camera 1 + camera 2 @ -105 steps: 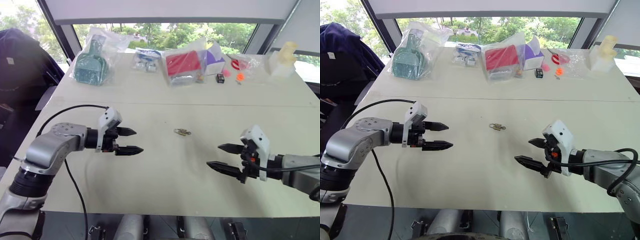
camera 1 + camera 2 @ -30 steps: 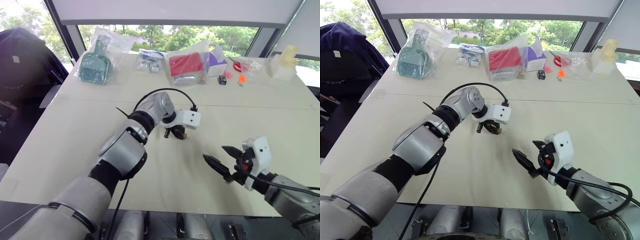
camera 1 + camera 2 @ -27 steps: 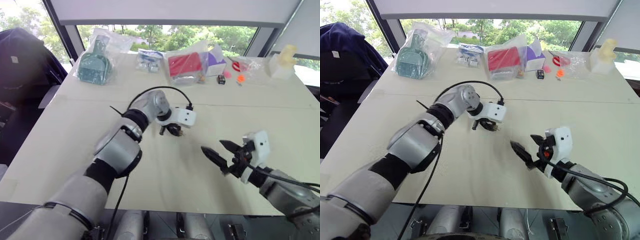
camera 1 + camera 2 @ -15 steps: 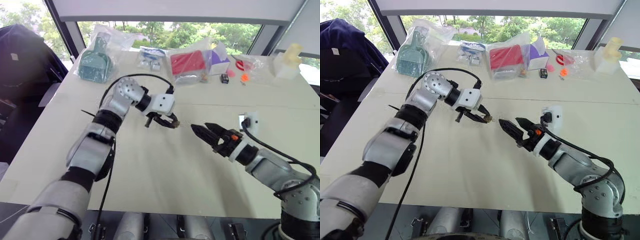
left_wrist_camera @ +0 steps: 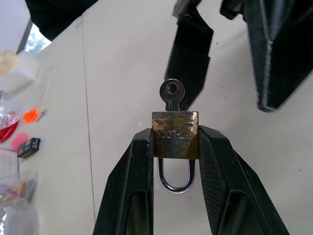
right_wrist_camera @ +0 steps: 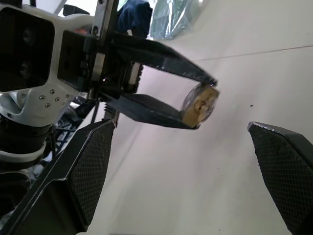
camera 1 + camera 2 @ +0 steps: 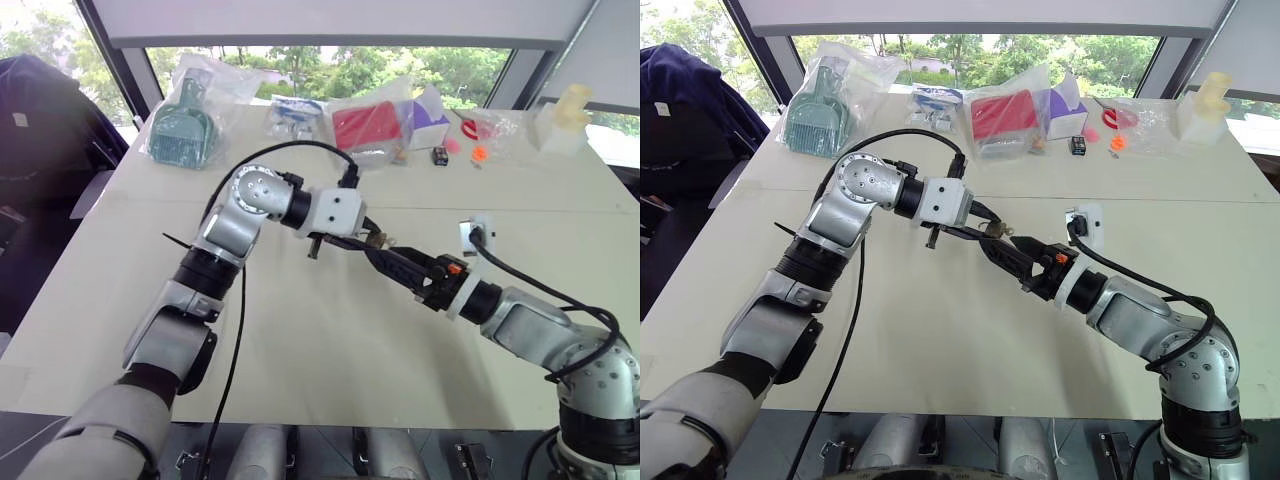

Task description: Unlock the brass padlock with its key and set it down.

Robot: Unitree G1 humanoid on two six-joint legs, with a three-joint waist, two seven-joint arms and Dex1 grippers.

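Stretching across most of the frame, the pale table (image 7: 300, 400) carries a row of bagged items (image 7: 370, 128) along its upper edge, by the window. Above its middle the two arms meet. The left gripper (image 5: 176, 147) comes in from the upper left of the frame and is clamped on the brass padlock (image 5: 175, 134), holding it clear of the tabletop with one finger on each side of the body. The shackle (image 5: 175, 178) hangs back between the fingers and looks closed. The key (image 5: 171, 95) sits in the keyway, its round head sticking out at the front.

The right gripper (image 6: 181, 181) reaches in from the lower right with its jaws spread wide and nothing between them, pointed straight at the lock. In its wrist view the brass end of the lock sits between and just ahead of its two fingers.

To my eye this is the step just before the turn: the lock is presented and the free gripper lined up. Next it would need to close on that small key head and twist it, while the left holds the body steady. The key head is tiny, so a slight miss would pinch the brass instead.
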